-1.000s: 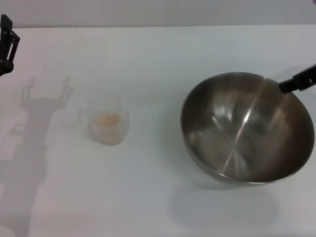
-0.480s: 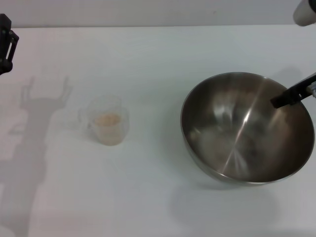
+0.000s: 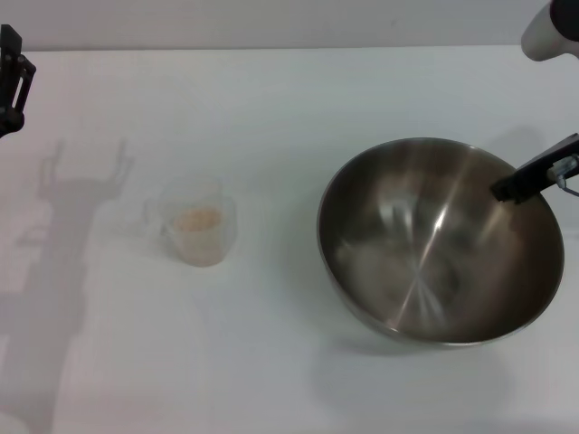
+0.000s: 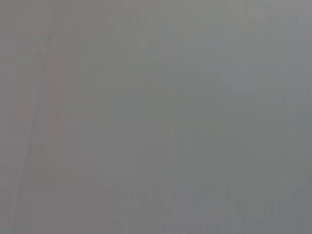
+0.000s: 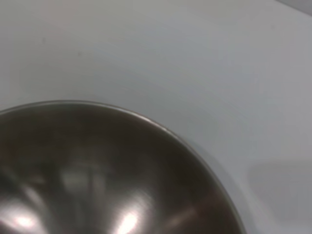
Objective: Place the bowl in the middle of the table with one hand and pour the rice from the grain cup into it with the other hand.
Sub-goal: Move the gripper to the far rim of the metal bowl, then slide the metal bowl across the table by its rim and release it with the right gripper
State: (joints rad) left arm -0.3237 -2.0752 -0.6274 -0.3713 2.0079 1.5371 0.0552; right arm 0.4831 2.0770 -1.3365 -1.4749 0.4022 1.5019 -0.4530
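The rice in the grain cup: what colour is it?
Pale beige; the rice shows best in the head view, inside the clear grain cup.

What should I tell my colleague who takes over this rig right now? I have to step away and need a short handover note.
Right gripper: at the far right rim of the bowl, one finger over the inside; whether it grips cannot be told.
Left gripper: at the far left edge of the head view, away from everything.
Grain cup: upright on the table, left of centre, rice inside, untouched.
Bowl: empty, right of centre, tilted, still resting on the table.
Done: bowl reached.
Left: set the bowl in the middle, then pick up the cup and pour the rice in.
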